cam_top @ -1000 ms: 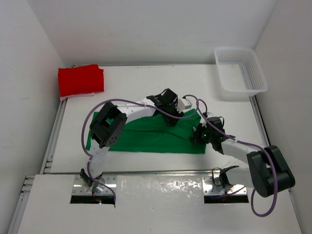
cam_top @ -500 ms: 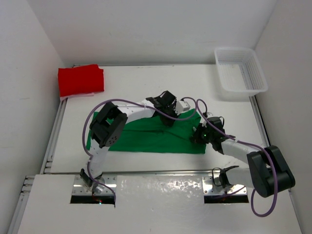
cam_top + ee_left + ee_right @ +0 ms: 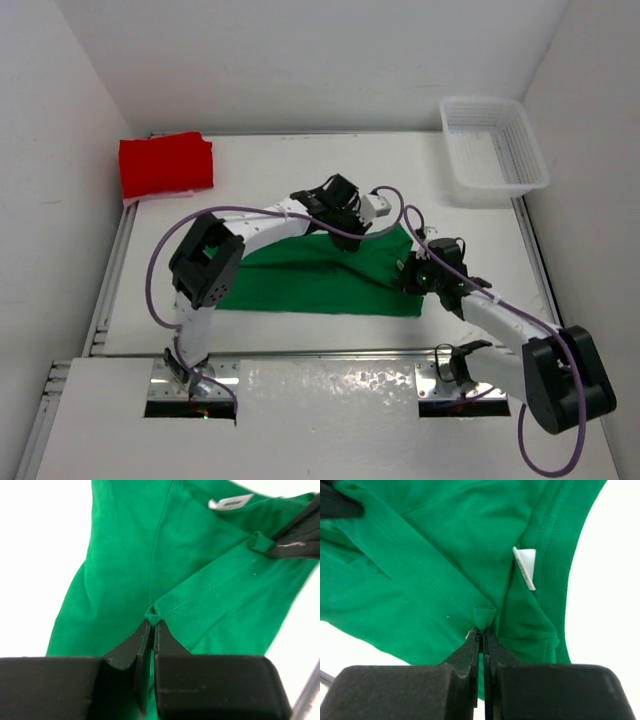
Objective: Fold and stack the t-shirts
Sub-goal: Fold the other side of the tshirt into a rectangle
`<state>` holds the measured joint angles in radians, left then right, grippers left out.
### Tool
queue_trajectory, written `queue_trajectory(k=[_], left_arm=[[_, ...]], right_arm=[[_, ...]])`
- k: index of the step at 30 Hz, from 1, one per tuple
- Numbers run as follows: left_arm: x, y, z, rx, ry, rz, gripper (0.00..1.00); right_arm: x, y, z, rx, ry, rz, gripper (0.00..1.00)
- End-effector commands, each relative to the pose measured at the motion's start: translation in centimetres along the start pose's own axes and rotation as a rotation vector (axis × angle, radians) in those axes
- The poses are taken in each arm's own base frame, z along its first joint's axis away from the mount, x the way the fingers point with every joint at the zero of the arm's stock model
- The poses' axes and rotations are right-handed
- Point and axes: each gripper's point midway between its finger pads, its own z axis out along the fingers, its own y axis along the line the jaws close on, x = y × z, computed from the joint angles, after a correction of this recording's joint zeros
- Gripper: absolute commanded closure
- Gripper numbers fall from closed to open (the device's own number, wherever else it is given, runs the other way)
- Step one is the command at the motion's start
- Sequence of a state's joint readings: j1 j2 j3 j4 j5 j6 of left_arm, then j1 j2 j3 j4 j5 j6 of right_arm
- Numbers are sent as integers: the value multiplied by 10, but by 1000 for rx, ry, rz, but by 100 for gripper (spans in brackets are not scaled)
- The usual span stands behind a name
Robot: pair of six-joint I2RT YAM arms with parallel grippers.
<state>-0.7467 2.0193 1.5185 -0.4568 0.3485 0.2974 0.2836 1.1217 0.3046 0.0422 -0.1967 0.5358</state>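
Note:
A green t-shirt (image 3: 310, 280) lies spread across the middle of the table, with a white label (image 3: 526, 566) at its collar. My left gripper (image 3: 347, 222) is shut on a pinch of the green cloth (image 3: 154, 615) well in from the shirt's far edge. My right gripper (image 3: 412, 276) is shut on a fold of the same shirt (image 3: 484, 616) at its right end, near the collar. A red t-shirt (image 3: 165, 165) lies folded at the far left corner. Under its near edge shows a thin strip of pale pink cloth.
A white mesh basket (image 3: 493, 150) stands at the far right corner. White walls close in the table at the back and both sides. A metal rail (image 3: 110, 290) runs along the left edge.
The left gripper has closed on cloth well in from the shirt's far edge and drawn it slightly up and back. The left arm's elbow has swung leftward. The right arm has shifted a little.

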Motion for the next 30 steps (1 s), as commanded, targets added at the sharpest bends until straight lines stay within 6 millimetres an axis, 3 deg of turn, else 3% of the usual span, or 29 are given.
queue_trajectory(k=[1,8,13,16,18,20,26,30], left_arm=[[-29,-10,-33,41,-94,19,100],[1,-27,-40,99,-37,11,100],[28,-27,-25,99,-1,-18,100],[29,-13,-19,18,-18,-47,100],[23,0,-18,-49,-42,-59,100],[19,6,-18,-82,-58,-84,100],[7,27,-21,-206,-122,-149,100],[9,35,-21,-258,-130,-180,100]], right_arm=[[-8,7,-9,-29,0,-55,100],[4,12,-15,-69,41,-89,100],[12,20,-11,-118,95,-103,100],[-14,23,-8,-99,17,-77,100],[-44,28,-6,-96,-60,-82,100],[-63,23,0,-41,-82,-101,100],[-91,16,14,13,-110,-139,100],[-96,8,24,49,-90,-166,100]])
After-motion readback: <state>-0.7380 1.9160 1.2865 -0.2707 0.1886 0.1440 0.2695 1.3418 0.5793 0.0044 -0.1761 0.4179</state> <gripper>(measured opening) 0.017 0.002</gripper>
